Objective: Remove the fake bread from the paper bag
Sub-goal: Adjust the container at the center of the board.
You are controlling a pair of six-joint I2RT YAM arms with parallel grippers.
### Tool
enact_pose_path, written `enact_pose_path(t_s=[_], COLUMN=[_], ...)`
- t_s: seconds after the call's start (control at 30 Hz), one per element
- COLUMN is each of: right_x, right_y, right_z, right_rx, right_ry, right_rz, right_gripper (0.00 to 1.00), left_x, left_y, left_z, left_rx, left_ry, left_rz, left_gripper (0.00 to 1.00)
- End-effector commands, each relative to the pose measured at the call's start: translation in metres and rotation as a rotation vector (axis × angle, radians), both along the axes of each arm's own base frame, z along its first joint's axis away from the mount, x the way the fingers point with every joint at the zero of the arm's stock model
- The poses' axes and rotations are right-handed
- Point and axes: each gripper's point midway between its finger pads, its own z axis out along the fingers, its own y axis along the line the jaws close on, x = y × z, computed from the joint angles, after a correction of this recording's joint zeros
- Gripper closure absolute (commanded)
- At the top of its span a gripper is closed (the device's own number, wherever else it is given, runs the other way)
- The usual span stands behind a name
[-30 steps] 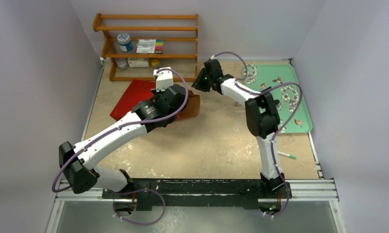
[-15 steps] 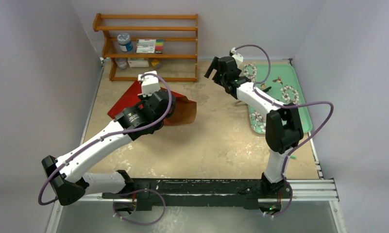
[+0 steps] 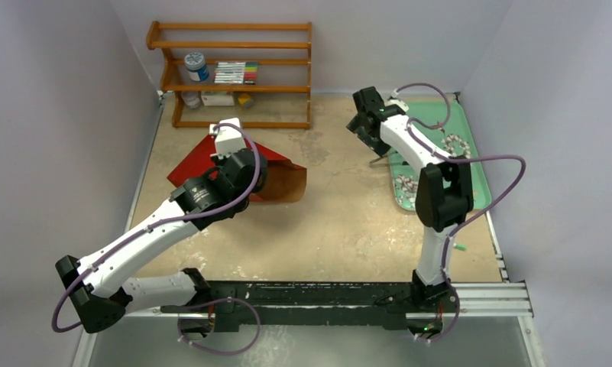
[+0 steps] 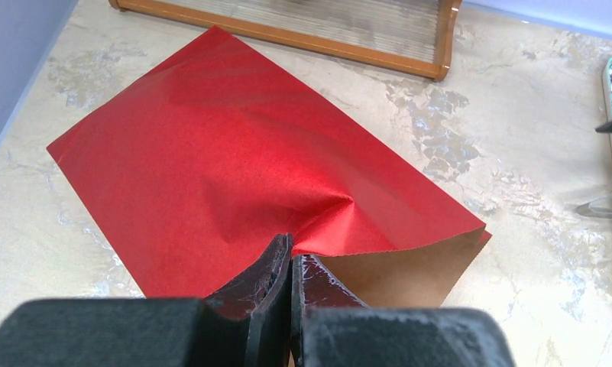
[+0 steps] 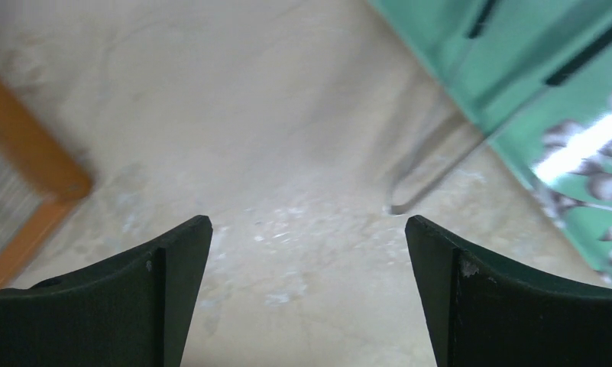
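The left gripper (image 4: 289, 258) is pinching the near edge of the paper bag (image 4: 234, 153), jaws pressed together. The right gripper (image 5: 309, 225) is hovering well right of the bag, jaws spread.

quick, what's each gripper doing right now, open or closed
Left gripper: closed, pinching the paper bag at its open edge.
Right gripper: open, holding nothing.

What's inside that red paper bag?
Only brown lining shows at the mouth of the paper bag, where the left gripper pinches the rim. No bread is visible; the red top layer covers the rest.
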Motion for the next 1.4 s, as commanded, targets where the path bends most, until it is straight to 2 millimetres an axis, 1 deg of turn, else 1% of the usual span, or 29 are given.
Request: enact_pose_path(t_s=[0.0, 0.17, 0.3, 0.4, 0.43, 0.47, 0.57, 0.7, 0.8, 0.9, 1.07, 1.17, 1.23, 1.3, 1.37], right_x=[-0.021, 0.008, 0.035, 0.064, 0.077, 0.086, 0.11, 0.128, 0.135, 0.14, 0.14, 0.134, 0.127, 0.12, 0.115], right_y=[-0.052, -0.069, -0.092, -0.105, -0.106, -0.108, -0.103, -0.1, -0.1, -0.101, -0.094, -0.087, -0.086, -0.085, -0.082], right_z=[0.001, 0.01, 0.011, 0.003, 0.007, 0.004, -0.011, -0.036, -0.044, -0.043, -0.068, -0.083, -0.092, -0.101, -0.108], right_rx=[-0.023, -0.031, -0.024, 0.008, 0.011, 0.003, -0.021, -0.031, -0.052, -0.068, -0.055, -0.049, -0.051, -0.049, -0.042], right_ry=[0.04, -0.037, -0.055, -0.072, -0.087, -0.08, -0.045, -0.005, -0.015, -0.031, 0.031, 0.07, 0.096, 0.12, 0.141], right_rz=[-0.168, -0.164, -0.209, -0.198, -0.187, -0.174, -0.089, -0.01, 0.033, 0.068, 0.165, 0.24, 0.262, 0.288, 0.32], right_gripper=[0.01, 0.04, 0.06, 0.08, 0.08, 0.08, 0.08, 0.09, 0.09, 0.1, 0.18, 0.26, 0.29, 0.34, 0.44], left_x=[0.001, -0.001, -0.002, -0.004, -0.004, -0.005, -0.004, -0.003, -0.003, -0.002, 0.001, 0.003, 0.004, 0.005, 0.006], left_y=[-0.001, -0.002, -0.003, -0.002, -0.002, -0.002, -0.001, 0.0, 0.002, 0.003, 0.001, -0.001, -0.002, -0.003, -0.004], left_z=[0.014, 0.018, 0.019, 0.021, 0.022, 0.022, 0.025, 0.027, 0.028, 0.026, 0.024, 0.026, 0.029, 0.031, 0.032], left_rx=[-0.048, -0.056, -0.064, -0.066, -0.066, -0.064, -0.052, -0.037, -0.031, -0.019, -0.006, -0.006, -0.005, -0.005, -0.009], left_ry=[-0.045, -0.051, -0.045, -0.043, -0.043, -0.042, -0.037, -0.037, -0.042, -0.041, -0.043, -0.052, -0.056, -0.059, -0.065], left_rz=[-0.012, -0.027, -0.041, -0.046, -0.047, -0.045, -0.042, -0.036, -0.028, -0.025, -0.026, -0.029, -0.031, -0.034, -0.033], left_gripper=[1.0, 1.0, 1.0, 1.0, 1.0, 1.0, 1.0, 1.0, 1.0, 1.0, 1.0, 1.0, 1.0, 1.0, 1.0])
